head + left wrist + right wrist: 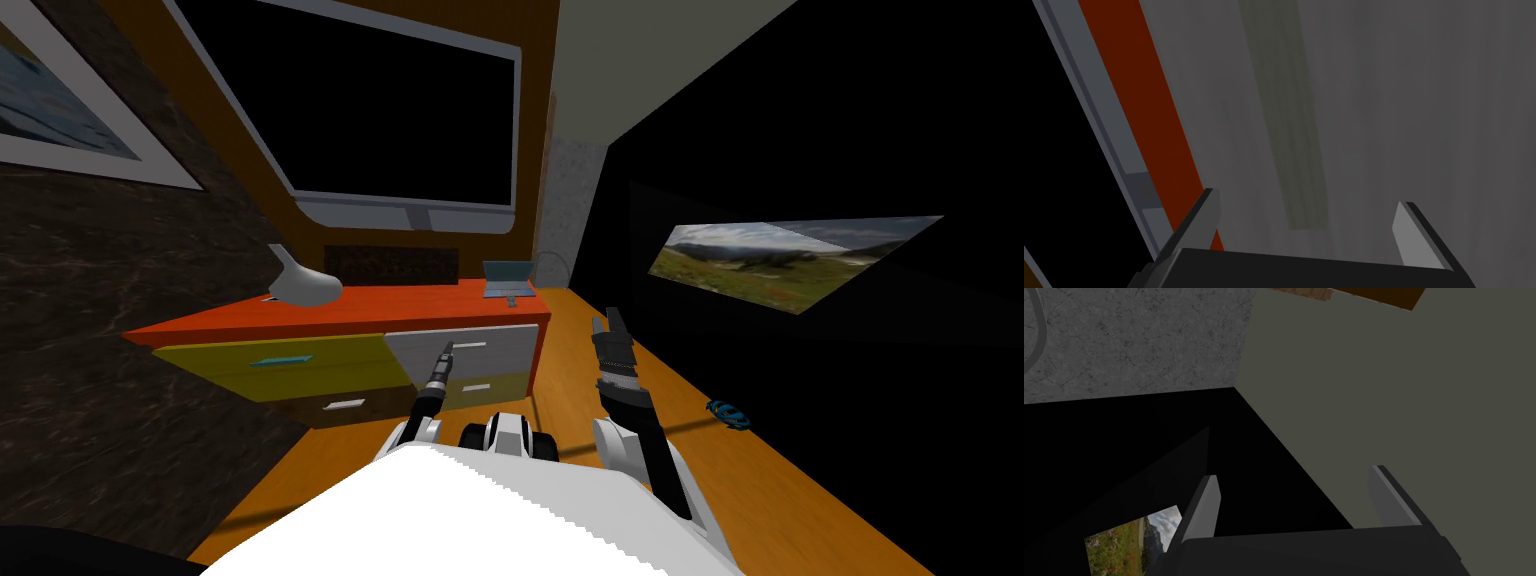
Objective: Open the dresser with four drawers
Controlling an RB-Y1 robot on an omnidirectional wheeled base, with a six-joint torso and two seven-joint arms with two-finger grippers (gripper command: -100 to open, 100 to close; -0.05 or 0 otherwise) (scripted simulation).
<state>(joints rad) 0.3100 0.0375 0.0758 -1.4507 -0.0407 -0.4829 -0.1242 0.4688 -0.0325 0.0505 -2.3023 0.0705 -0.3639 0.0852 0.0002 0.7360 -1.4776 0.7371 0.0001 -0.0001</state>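
Observation:
The dresser (340, 310) has an orange top and four drawer fronts: yellow, grey, brown and olive. All of them look flush. My left gripper (447, 349) is up against the grey upper drawer (505, 342), beside its pale handle (470, 345). In the left wrist view the left gripper (1306, 220) is open. The grey drawer front (1424, 100) is close ahead, and the handle strip (1289, 125) runs in line with the gap between the fingers. The dresser's orange top edge (1144, 100) lies to one side. My right gripper (607, 322) is raised beside the dresser's end, open (1294, 498) and holding nothing.
A white curved ornament (300, 283) and a small laptop (508, 278) stand on the dresser. A large dark screen (380, 100) hangs above it. A blue object (730, 413) lies on the wooden floor (600, 300) to the right, below a landscape picture (790, 255).

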